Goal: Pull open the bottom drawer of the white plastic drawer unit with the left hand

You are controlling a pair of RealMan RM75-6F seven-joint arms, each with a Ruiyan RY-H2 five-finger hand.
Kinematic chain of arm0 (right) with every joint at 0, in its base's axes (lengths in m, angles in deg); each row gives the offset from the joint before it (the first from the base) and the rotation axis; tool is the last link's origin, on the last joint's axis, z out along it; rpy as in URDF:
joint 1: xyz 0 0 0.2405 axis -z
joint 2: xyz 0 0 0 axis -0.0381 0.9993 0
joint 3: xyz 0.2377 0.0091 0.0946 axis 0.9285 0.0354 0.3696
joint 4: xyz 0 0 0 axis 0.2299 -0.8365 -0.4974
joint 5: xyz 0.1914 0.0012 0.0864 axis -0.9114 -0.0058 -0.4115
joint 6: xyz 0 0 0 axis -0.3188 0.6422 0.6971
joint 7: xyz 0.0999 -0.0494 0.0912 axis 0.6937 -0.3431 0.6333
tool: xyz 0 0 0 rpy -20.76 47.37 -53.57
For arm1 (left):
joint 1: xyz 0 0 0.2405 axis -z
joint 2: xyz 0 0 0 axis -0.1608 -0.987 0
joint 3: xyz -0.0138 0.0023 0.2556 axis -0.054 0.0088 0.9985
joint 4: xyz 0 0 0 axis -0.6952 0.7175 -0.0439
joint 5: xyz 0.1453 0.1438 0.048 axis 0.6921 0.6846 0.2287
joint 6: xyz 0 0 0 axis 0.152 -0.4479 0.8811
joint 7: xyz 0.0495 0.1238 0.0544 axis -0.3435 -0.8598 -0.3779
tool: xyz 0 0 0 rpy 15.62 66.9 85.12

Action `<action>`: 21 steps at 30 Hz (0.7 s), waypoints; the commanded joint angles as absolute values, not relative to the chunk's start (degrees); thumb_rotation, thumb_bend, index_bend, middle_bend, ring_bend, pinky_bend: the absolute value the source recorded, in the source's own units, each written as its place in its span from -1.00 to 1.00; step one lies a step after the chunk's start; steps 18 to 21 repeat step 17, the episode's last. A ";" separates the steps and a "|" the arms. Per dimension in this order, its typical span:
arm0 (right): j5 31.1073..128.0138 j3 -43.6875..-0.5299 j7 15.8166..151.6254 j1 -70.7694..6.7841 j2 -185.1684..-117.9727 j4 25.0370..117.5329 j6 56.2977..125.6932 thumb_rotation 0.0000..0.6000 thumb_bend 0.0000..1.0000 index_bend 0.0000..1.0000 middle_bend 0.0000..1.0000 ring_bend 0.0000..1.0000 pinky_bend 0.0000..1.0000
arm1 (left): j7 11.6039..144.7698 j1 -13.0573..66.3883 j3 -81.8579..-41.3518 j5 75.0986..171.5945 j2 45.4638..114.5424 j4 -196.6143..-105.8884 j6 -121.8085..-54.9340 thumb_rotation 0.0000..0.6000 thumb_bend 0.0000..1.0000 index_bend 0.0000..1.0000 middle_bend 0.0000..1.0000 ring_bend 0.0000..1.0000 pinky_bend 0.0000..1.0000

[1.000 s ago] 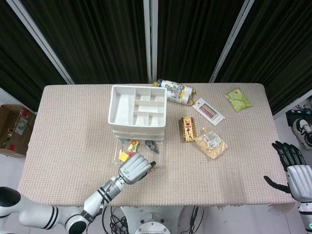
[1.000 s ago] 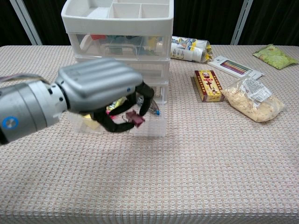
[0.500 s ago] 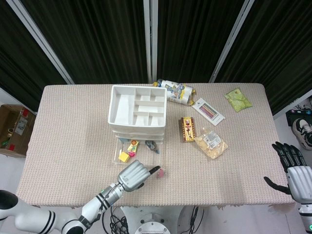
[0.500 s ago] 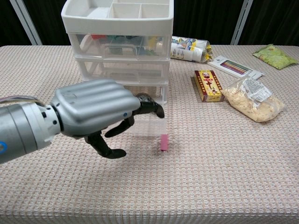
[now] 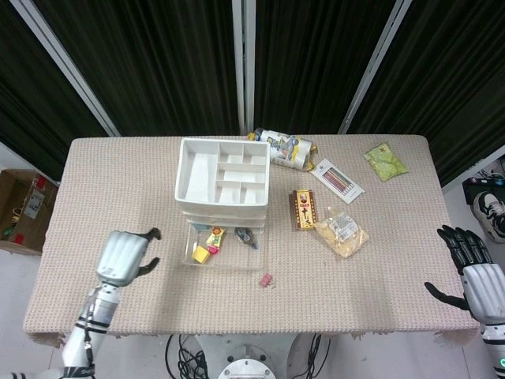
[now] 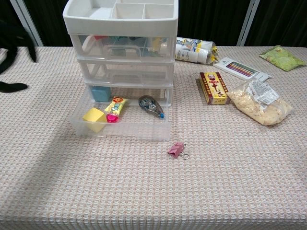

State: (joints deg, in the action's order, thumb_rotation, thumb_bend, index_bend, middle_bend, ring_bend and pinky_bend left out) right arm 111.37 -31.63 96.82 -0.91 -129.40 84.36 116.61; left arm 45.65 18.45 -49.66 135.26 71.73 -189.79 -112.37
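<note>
The white plastic drawer unit [image 6: 122, 45] stands toward the back of the beige woven surface [image 6: 158, 191], its open-top organiser tray divided into compartments. Its clear bottom drawer [image 6: 120, 120] is pulled well out toward the front edge, and inside it lie a yellow block [image 6: 94, 116], a small colourful packet [image 6: 114, 106] and a grey correction-tape dispenser [image 6: 150, 105], with a blue box [image 6: 100, 93] at the back. The two upper drawers are pushed in.

Just in front of the open drawer's right corner, on the cloth, lies a small pink binder clip [image 6: 176, 150], apart from the drawer.

The left hand [image 5: 125, 257] hovers over the left part of the surface, well apart from the drawer unit, fingers loosely spread and holding nothing; in the chest view only dark fingertips [image 6: 12, 48] show at the left edge. The right hand [image 5: 472, 268] hangs beyond the right end of the surface, fingers spread and empty.

To the right of the unit sit a brown patterned box [image 6: 213, 87], a clear bag of pale crumbly food [image 6: 259, 103], a flat pack of coloured pencils [image 6: 237, 68], a green snack packet [image 6: 280, 57] and a printed plastic pouch [image 6: 194, 49] lying on its side.
</note>
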 commanded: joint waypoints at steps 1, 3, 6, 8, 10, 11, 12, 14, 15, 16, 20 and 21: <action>111.41 -31.58 96.97 -1.22 -129.61 84.12 116.27 1.00 -0.82 -1.00 -0.88 -1.00 -0.96 | 53.32 11.72 -49.99 131.09 66.33 -186.12 -117.18 1.00 -0.68 -0.11 0.30 0.40 0.81; 111.40 -31.41 97.04 -1.54 -129.77 84.01 116.07 1.00 -0.82 -1.00 -0.88 -1.00 -0.97 | 60.13 9.85 -49.00 131.21 64.04 -182.09 -115.11 1.00 -0.72 -0.39 -0.07 -0.07 0.15; 111.23 -31.10 97.34 -2.04 -129.98 83.74 115.72 1.00 -0.82 -1.00 -0.88 -1.00 -0.98 | 65.42 7.29 -48.14 133.15 63.14 -173.97 -115.15 1.00 -0.73 -0.64 -0.48 -0.49 -0.45; 110.82 -30.91 97.21 -2.31 -130.17 83.54 115.26 1.00 -0.82 -1.00 -0.88 -1.00 -0.98 | 66.75 5.37 -47.28 134.28 63.37 -170.14 -115.62 1.00 -0.74 -0.66 -0.53 -0.54 -0.50; 110.54 -30.83 96.91 -2.49 -130.36 83.55 114.93 1.00 -0.82 -1.00 -0.88 -1.00 -0.99 | 67.75 3.94 -47.00 134.57 63.21 -169.05 -115.81 1.00 -0.74 -0.66 -0.53 -0.54 -0.50; 110.39 -30.80 96.67 -2.60 -130.52 83.57 114.70 1.00 -0.82 -1.00 -0.88 -1.00 -0.99 | 68.80 3.15 -46.82 134.88 62.96 -168.78 -115.68 1.00 -0.75 -0.66 -0.53 -0.54 -0.50; 110.25 -30.80 96.37 -2.71 -130.67 83.65 114.42 1.00 -0.82 -1.00 -0.88 -1.00 -0.99 | 69.84 2.48 -46.80 135.07 62.63 -168.82 -115.49 1.00 -0.75 -0.66 -0.53 -0.54 -0.50; 110.05 -30.77 95.87 -2.87 -130.94 83.82 114.10 1.00 -0.82 -1.00 -0.88 -1.00 -0.99 | 70.83 1.76 -46.66 135.96 62.13 -168.97 -115.30 1.00 -0.75 -0.66 -0.53 -0.54 -0.50; 109.97 -30.77 95.69 -2.93 -131.05 83.91 113.97 1.00 -0.82 -1.00 -0.88 -1.00 -0.99 | 71.15 1.48 -46.66 136.41 61.93 -169.23 -115.21 1.00 -0.75 -0.66 -0.53 -0.54 -0.50; 109.85 -30.77 95.51 -3.02 -131.20 84.04 113.75 1.00 -0.82 -1.00 -0.88 -1.00 -0.99 | 71.63 1.18 -46.68 137.22 61.67 -169.78 -115.18 1.00 -0.75 -0.66 -0.53 -0.54 -0.50; 109.75 -30.77 95.42 -3.08 -131.29 84.11 113.60 1.00 -0.82 -1.00 -0.88 -1.00 -0.99 | 71.98 0.96 -46.81 137.72 61.56 -170.18 -115.24 1.00 -0.75 -0.66 -0.53 -0.54 -0.50; 109.75 -30.77 95.42 -3.08 -131.29 84.11 113.60 1.00 -0.82 -1.00 -0.88 -1.00 -0.99 | 71.98 0.96 -46.81 137.72 61.56 -170.18 -115.24 1.00 -0.75 -0.66 -0.53 -0.54 -0.50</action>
